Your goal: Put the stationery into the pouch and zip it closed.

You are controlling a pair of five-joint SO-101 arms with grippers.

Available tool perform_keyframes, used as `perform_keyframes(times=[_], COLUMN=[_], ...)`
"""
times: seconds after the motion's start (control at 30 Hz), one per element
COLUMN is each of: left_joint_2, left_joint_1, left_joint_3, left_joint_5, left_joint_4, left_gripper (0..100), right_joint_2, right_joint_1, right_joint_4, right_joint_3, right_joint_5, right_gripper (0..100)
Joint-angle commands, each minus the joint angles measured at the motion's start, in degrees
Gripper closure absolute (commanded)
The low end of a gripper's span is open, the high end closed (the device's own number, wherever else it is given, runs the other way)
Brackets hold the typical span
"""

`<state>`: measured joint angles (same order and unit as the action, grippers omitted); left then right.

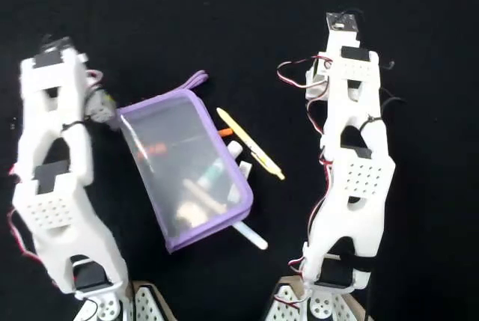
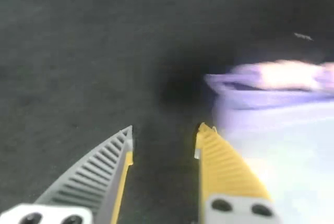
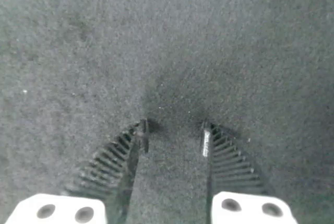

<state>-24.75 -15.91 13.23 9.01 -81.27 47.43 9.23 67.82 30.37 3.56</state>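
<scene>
Black counter [image 1: 224,29] carries everything. We see the left arm [image 1: 52,179] along the counter's left side and the right arm [image 1: 352,171] on the right, both stretched away from their bases.

The pouch [image 1: 179,164], see-through with purple trim, lies flat and tilted between the arms, nearer the left one. We can't tell whether its zip is open.

Left jaws: parted moderately, gripping nothing, only bare counter in the gap. They sit at the pouch's far left corner. In the left wrist view the yellow finger [image 2: 224,166] is just beside the purple trim; we can't tell if it touches.

Right jaws: also parted about as wide, released, low over bare counter, well apart from the pouch.

Stationery:
- yellow pen [image 1: 251,144] on the counter just right of the pouch, outside it
- white marker [image 1: 251,236] poking out at the pouch's near right corner
- orange-marked pen [image 1: 153,149] and a teal-banded item [image 1: 212,175] visible through the pouch wall
</scene>
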Motion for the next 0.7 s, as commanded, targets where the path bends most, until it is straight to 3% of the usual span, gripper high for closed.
perform_keyframes(times=[0.0,0.5,0.67], left_joint_2=[-0.8,-2.3,-2.3], left_joint_1=[5.8,25.4,25.4], left_joint_3=[0.2,1.5,1.3], left_joint_5=[-0.5,-0.6,-1.0], left_joint_4=[4.7,13.2,13.0], left_gripper=[80,80,80], right_joint_2=[0.3,0.3,0.3], right_joint_1=[1.0,1.1,1.1], right_joint_4=[-2.5,-2.5,-2.5], right_joint_3=[2.0,2.1,2.1], right_joint_5=[0.0,0.0,0.0], right_gripper=[82.8,82.8,82.8])
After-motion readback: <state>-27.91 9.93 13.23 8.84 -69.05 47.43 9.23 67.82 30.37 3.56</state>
